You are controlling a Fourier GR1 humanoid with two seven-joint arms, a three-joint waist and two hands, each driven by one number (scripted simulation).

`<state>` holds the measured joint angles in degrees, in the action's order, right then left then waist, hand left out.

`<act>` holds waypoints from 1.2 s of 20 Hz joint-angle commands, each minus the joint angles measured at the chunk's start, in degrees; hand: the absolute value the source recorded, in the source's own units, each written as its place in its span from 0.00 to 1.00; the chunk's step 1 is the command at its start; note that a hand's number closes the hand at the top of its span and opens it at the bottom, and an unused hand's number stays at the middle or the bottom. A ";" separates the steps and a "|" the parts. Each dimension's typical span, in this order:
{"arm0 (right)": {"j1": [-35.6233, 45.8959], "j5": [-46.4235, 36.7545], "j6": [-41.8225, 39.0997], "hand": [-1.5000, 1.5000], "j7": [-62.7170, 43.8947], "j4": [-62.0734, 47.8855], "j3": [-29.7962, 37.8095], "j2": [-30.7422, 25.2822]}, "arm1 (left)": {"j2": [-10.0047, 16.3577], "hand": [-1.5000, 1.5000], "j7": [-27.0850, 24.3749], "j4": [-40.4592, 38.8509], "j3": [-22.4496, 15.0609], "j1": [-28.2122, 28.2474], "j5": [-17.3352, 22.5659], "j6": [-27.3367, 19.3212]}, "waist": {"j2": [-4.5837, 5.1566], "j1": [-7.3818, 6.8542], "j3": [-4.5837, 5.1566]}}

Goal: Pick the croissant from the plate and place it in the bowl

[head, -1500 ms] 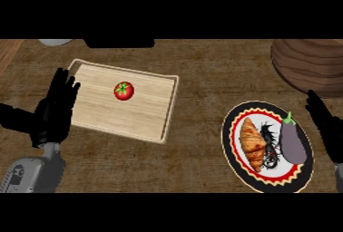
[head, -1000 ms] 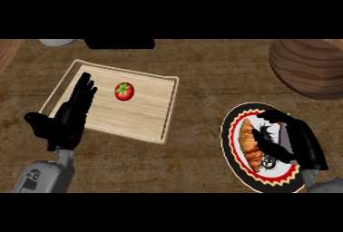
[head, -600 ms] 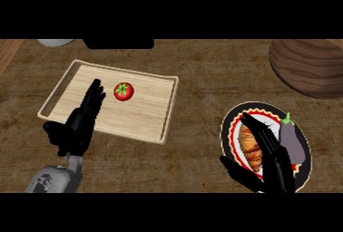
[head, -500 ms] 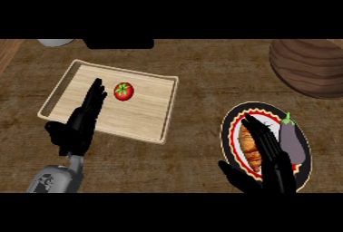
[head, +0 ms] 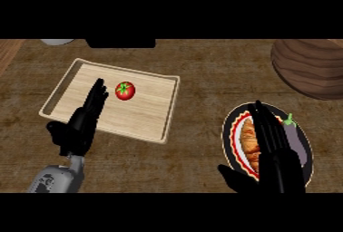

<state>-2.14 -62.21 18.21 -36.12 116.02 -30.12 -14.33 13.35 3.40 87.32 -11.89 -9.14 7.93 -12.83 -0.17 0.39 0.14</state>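
Early stage, nothing grasped. Flaky golden croissant [head: 248, 144] lies on the black round red-trimmed plate [head: 228, 132], just left of the right hand [head: 277, 159], whose straight fingers hold nothing. Brown wooden bowl [head: 311, 66] sits well ahead. Grasp, lift and placing remain. Left hand [head: 80, 126] rests open, empty.

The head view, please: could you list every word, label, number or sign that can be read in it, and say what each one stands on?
None: no readable text shows anywhere.
The wooden board, tomato, croissant, eggplant and wooden bowl bear no writing.
The plate has a red and white rim pattern, not lettering.
Dark marks on the left forearm are too small to read.
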 commanded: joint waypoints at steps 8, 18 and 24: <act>6.30 -0.30 -22.77 0.00 -18.98 -2.82 2.75 7.64 | -1.95 0.50 -1.66 -1.14 -0.19 -0.12 -2.37 0.43 | 0.20 -0.49 -0.11; -0.20 4.62 -26.75 0.00 -14.98 1.68 6.98 6.43 | -4.16 0.50 1.90 2.25 1.92 1.19 -4.24 2.43 | 0.12 -0.30 -0.14; -4.49 4.85 -21.00 0.00 -10.20 2.73 5.12 8.22 | -3.15 0.50 -1.32 1.90 4.57 3.49 -3.93 5.52 | 0.10 -0.34 -0.14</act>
<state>-4.47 -56.98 -3.66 -46.76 116.53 -23.21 -7.54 9.72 3.62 87.65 -8.28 -8.29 3.86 -9.32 -0.03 0.13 -0.01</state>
